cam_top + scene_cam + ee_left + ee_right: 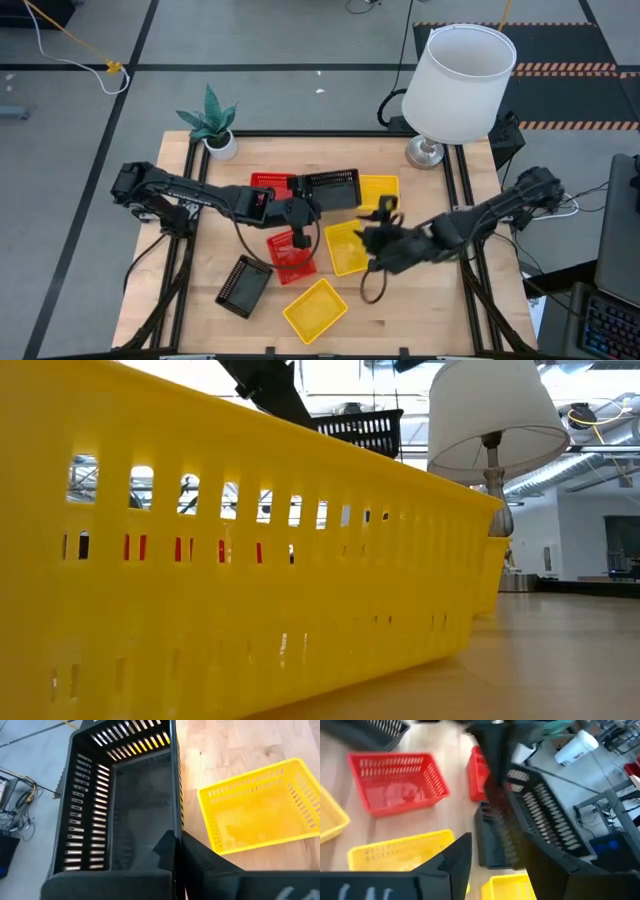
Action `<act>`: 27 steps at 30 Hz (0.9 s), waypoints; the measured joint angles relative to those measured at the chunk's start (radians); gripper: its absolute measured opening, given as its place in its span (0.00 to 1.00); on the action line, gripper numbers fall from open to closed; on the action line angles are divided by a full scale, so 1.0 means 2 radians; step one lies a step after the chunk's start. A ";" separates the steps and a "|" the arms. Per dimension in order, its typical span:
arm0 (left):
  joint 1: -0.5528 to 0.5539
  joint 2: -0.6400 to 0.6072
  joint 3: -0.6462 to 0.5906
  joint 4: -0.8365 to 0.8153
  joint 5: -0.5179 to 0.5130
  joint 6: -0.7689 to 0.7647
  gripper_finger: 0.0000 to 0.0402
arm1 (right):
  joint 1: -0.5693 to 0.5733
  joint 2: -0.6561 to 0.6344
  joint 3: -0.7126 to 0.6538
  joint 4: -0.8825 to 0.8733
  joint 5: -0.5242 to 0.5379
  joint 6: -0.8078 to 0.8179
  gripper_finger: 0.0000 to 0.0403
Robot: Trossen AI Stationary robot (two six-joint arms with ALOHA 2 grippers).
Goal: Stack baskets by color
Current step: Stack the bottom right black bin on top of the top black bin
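My left gripper (305, 212) is shut on a black basket (333, 187) held above the table's middle; it shows aloft in the low view (360, 430). My right gripper (383, 222) stands open just right of that basket, whose blurred mesh (535, 810) lies before its fingers. On the table rest two red baskets (270, 184) (290, 257), three yellow ones (380, 190) (345, 247) (315, 308) and two more black baskets (245, 285). My left gripper pinches one side wall of the black basket at its rim (173, 822), near the end closest to the wrist, with one finger inside and one outside. The fingers lie along that wall. The basket is lifted clear of the table and tilted. My right gripper: I cannot tell whether its open fingers touch the black basket.
A white lamp (455, 85) stands at the far right corner and a potted plant (213, 125) at the far left. A yellow basket (250, 560) fills the low view. Bare wood shows along the near right of the table (430, 310).
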 joint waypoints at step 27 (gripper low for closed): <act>-0.008 0.046 -0.004 0.029 -0.011 0.062 0.02 | -0.093 0.049 0.038 -0.031 -0.112 0.007 0.40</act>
